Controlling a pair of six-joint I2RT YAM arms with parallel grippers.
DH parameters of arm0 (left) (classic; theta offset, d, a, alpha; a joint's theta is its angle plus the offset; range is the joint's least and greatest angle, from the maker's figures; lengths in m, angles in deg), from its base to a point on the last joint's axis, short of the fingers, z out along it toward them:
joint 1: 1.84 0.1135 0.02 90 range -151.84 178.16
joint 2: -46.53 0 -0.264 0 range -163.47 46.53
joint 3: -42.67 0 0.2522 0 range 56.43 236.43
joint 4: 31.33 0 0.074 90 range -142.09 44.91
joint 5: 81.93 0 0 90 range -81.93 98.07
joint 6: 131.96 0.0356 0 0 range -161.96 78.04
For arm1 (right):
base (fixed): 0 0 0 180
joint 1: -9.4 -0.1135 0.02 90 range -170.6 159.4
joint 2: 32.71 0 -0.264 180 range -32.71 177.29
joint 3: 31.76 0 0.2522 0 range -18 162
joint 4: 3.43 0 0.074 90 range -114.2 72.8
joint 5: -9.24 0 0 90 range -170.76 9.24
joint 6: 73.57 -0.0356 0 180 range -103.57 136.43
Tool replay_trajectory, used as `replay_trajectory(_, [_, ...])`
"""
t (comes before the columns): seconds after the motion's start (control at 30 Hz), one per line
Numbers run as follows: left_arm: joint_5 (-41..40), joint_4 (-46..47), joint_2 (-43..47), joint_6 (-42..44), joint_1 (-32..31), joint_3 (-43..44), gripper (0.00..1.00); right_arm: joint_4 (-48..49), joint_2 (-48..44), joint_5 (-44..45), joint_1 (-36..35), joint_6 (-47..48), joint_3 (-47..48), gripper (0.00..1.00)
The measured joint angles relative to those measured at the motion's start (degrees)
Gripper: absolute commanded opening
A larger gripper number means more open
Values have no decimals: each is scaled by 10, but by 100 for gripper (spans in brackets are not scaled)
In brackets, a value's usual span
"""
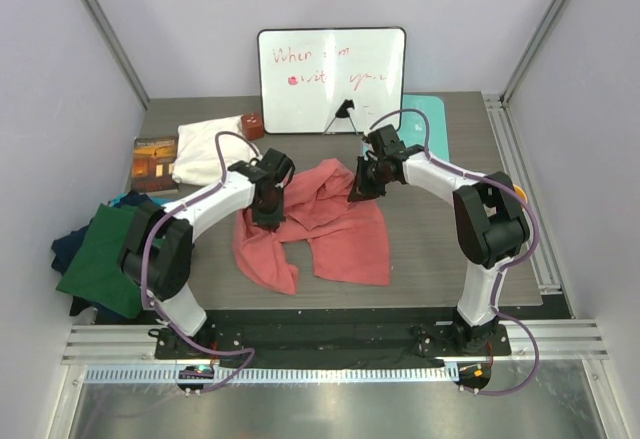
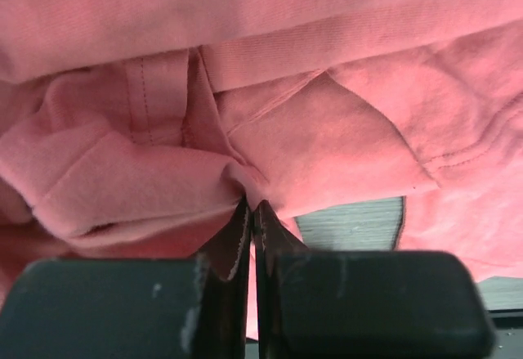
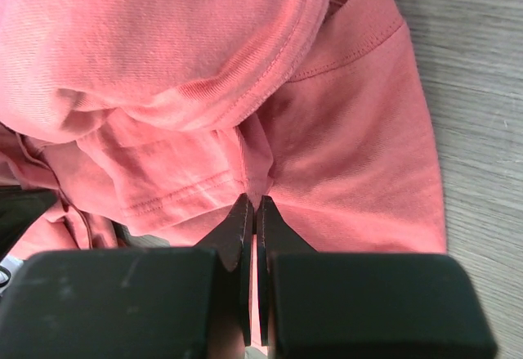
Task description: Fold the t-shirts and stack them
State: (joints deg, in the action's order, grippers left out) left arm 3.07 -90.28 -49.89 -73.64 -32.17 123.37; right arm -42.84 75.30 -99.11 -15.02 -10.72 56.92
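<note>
Two pinches on the salmon-pink t-shirt (image 1: 335,234), left gripper (image 2: 252,205) and right gripper (image 3: 252,201) clamped on folds, hems lost in bunching, bare table (image 3: 482,89) right of right gripper, dark green t-shirt (image 1: 100,254) far off left gripper's left

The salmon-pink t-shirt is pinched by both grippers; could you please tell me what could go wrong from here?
1. The left gripper and right gripper each pinch only a small tuck of the salmon-pink t-shirt at their tips, so it may slip out when lifted.
2. The cloth is bunched in folds at both pinches; several layers may be caught, leaving the shirt twisted when spread.
3. The whiteboard stands close behind both grippers and could be knocked.
</note>
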Motion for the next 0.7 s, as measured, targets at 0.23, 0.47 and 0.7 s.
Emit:
replay_trajectory(0.23, [-30,-40,19,16,0,54,0,0,-9,-6,0,-2,-9,1])
replay_trajectory(0.47, [-50,-65,153,54,43,150,0,-31,-118,-10,16,-6,-19,1])
replay_trajectory(0.7, [-42,-96,223,67,132,223,0,-71,-226,-8,51,-2,27,1])
